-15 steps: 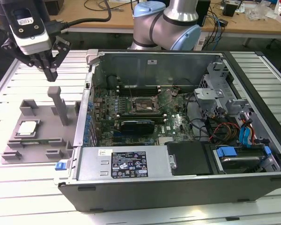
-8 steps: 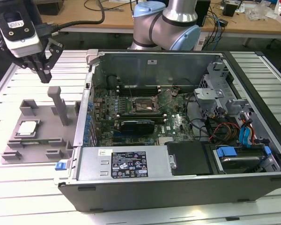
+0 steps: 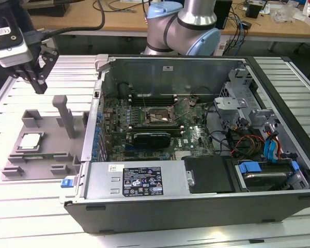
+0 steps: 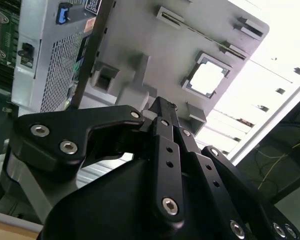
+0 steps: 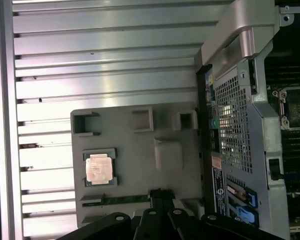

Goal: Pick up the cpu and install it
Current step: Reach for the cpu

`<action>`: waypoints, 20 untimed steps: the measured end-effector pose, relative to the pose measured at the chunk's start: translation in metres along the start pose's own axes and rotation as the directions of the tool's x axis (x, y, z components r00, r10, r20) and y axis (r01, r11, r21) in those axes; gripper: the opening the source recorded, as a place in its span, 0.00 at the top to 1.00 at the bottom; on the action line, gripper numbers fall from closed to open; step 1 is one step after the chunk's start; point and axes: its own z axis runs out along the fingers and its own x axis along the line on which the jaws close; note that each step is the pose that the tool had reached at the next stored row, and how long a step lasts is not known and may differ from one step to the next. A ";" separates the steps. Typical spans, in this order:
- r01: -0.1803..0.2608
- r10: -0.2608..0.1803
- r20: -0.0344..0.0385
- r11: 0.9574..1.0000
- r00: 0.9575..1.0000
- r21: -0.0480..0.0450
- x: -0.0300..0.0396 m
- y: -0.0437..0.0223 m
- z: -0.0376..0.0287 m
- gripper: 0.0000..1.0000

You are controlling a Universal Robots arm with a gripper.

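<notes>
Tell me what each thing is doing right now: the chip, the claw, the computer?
cpu: lying flat in a pocket of the tray, untouched.
gripper: shut, empty, hanging above the tray.
case: lying on its side, open.
socket: looks empty.

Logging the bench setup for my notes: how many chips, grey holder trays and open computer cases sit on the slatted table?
Chip: 1
Grey holder tray: 1
Open computer case: 1
Total: 3
</notes>
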 end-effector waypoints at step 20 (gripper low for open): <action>0.000 0.000 0.000 1.000 1.000 0.001 0.0396 0.0027 0.0262 0.89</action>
